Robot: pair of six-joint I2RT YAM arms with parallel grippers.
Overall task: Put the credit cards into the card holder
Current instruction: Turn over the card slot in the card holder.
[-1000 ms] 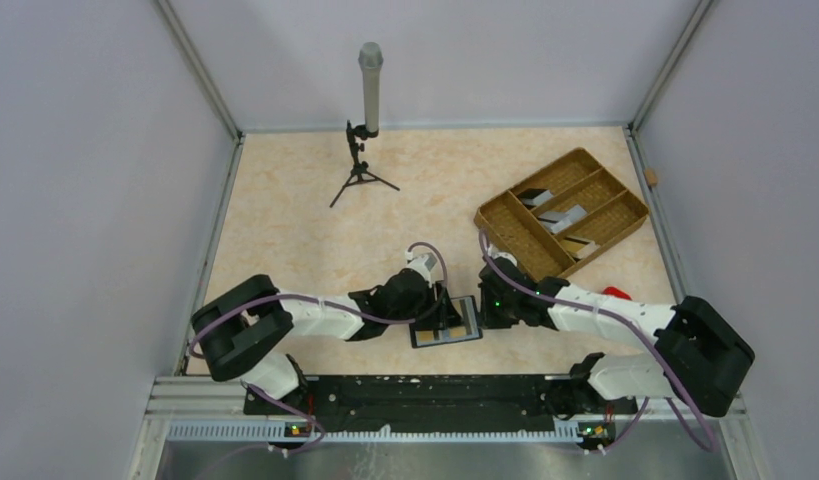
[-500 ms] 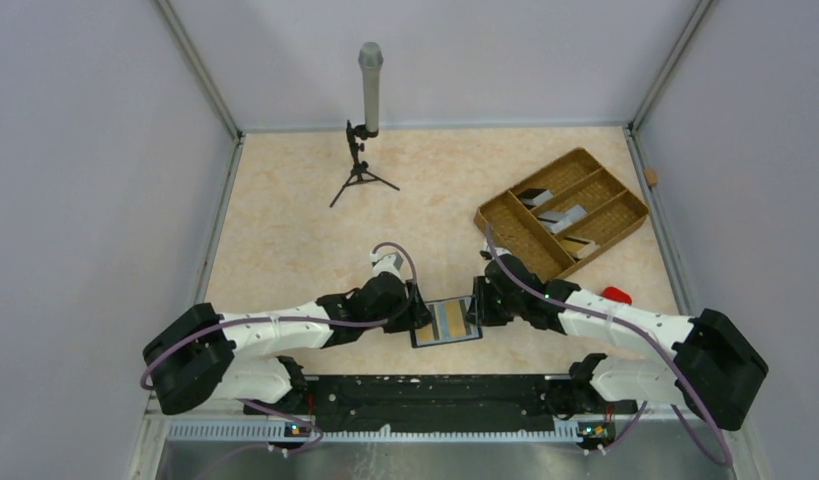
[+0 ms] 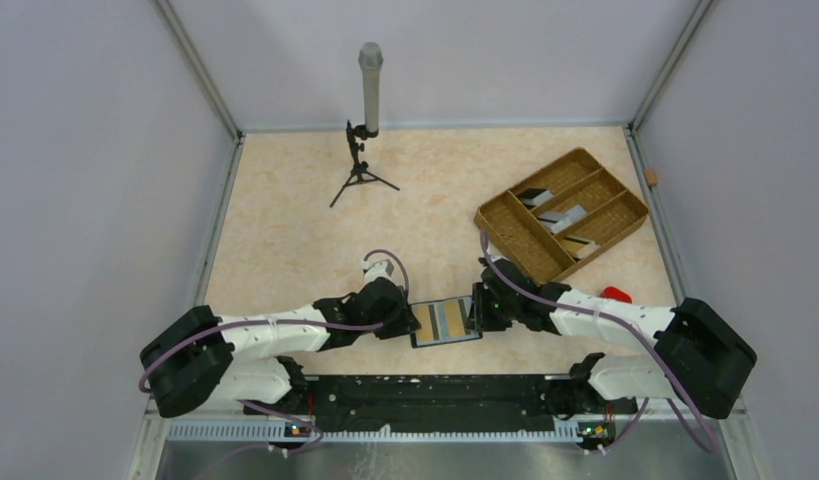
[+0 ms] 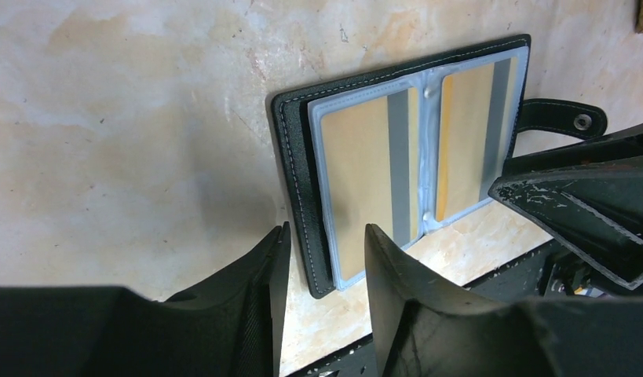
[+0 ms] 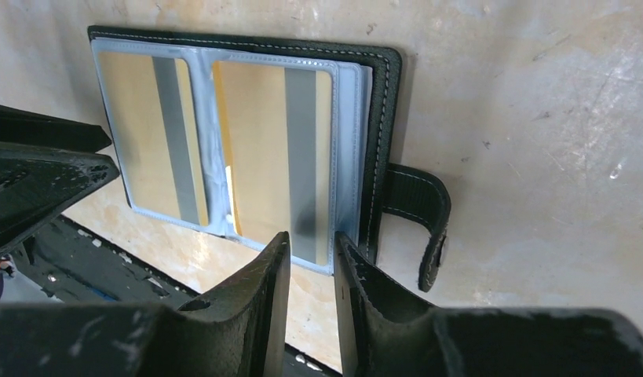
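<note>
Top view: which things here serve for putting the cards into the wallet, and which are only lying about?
For the job: wallet, gold cards in it, grey cards, tray holding them.
Lying about: microphone on its stand, red thing by the right arm.

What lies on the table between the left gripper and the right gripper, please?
The open card holder, credit cards inside, lies between the left gripper and right gripper; the top view shows it.
</note>
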